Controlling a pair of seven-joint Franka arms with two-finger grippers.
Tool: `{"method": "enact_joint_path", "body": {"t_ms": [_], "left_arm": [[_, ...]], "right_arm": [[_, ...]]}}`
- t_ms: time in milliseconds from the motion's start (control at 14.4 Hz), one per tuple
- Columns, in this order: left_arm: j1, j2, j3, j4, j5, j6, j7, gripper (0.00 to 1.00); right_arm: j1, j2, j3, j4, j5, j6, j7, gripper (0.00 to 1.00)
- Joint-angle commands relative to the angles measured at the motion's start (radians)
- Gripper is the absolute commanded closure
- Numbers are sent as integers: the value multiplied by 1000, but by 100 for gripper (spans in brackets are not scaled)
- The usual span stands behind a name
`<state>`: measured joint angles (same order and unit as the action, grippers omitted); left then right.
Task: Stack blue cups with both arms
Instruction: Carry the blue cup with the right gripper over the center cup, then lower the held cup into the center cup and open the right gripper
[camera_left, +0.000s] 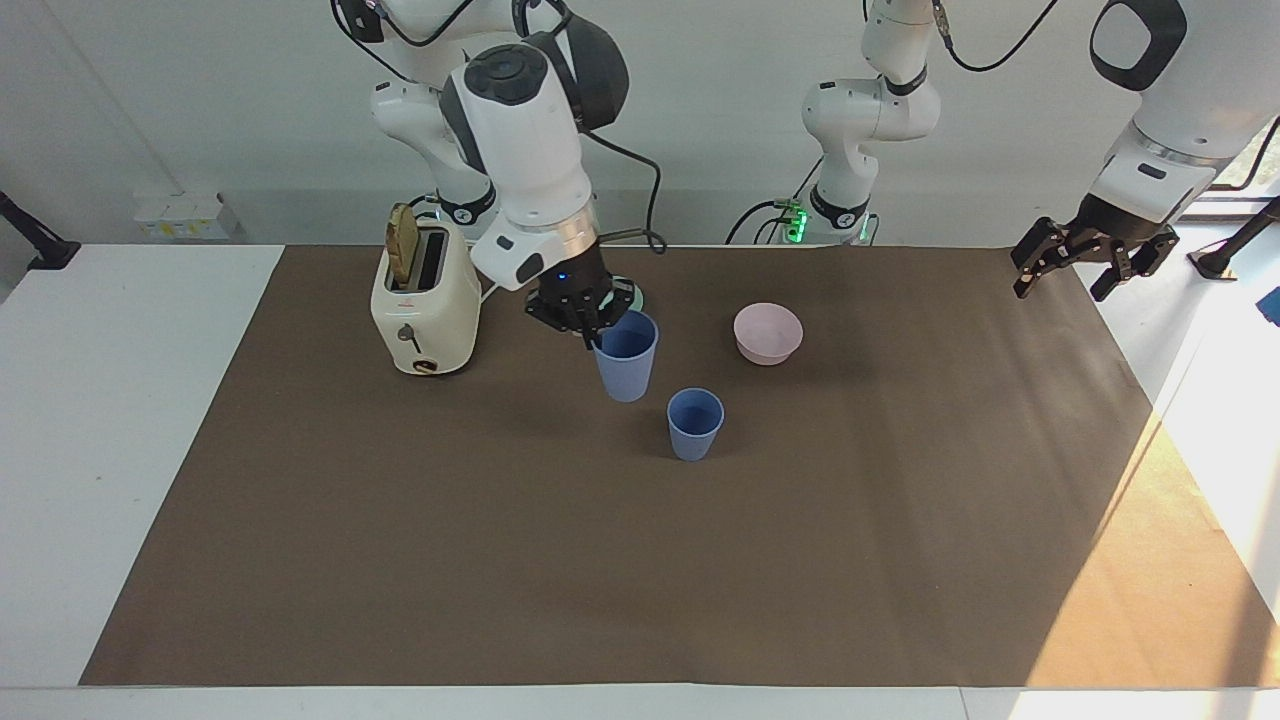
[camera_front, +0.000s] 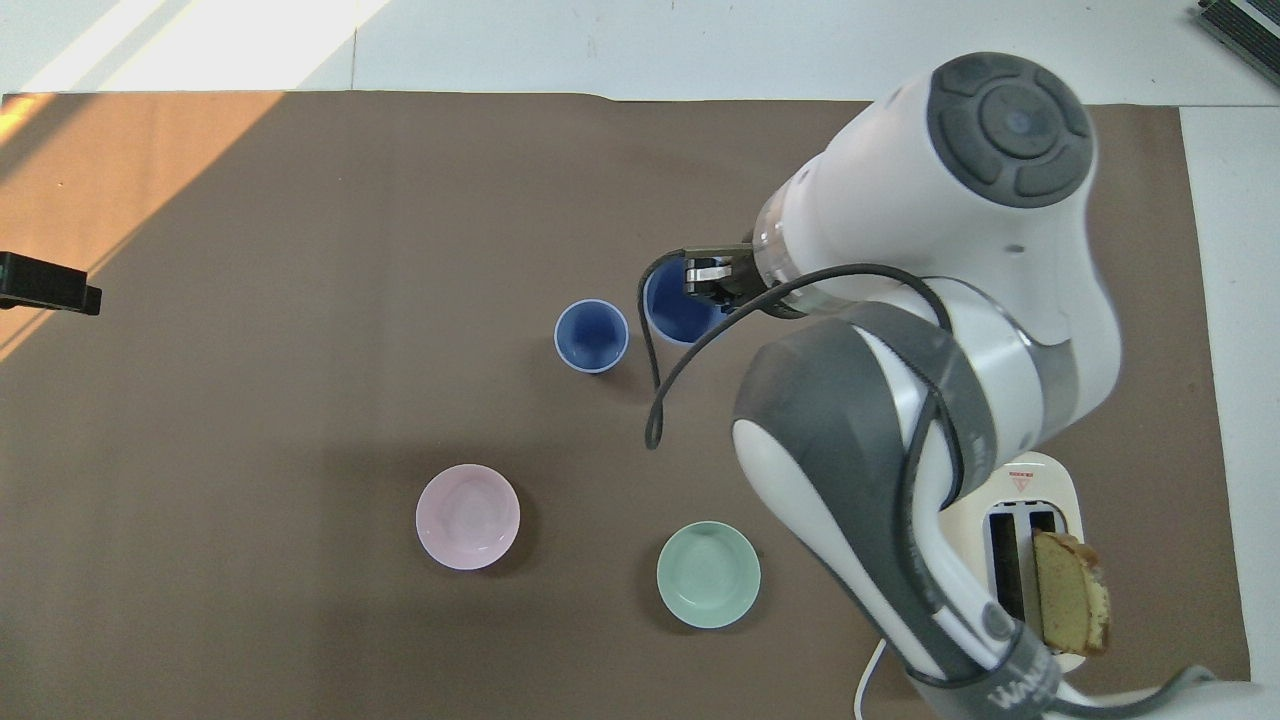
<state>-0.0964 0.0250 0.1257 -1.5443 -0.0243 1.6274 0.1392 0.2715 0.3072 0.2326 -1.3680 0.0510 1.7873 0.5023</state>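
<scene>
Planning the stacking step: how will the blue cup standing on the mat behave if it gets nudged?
The standing blue cup is taller than wide with a narrow base, so it probably tips easily. It looks like thin plastic, likely light. The right claw carries its twin by the rim alone.

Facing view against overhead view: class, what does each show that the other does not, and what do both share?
Only the facing view shows the whole left hand, waiting open over the table's edge at the left arm's end. Only the overhead view shows the whole round teal-green bowl. Both show the right hand shut on one small periwinkle-blue plastic cup's rim, the standing blue cup, the round pink bowl and the cream toaster.
</scene>
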Motion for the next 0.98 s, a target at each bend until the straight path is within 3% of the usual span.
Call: {"method": "enact_joint_path", "body": {"t_ms": [0, 209, 905], "left_arm": [[9, 0, -6, 18, 14, -24, 2, 0], [9, 0, -6, 18, 14, -24, 2, 0], [9, 1, -6, 18, 14, -24, 2, 0]], "right_arm": [[57, 64, 1, 69, -17, 20, 64, 100], [112, 105, -4, 70, -52, 55, 125, 100], [109, 142, 2, 27, -85, 129, 127, 100]]}}
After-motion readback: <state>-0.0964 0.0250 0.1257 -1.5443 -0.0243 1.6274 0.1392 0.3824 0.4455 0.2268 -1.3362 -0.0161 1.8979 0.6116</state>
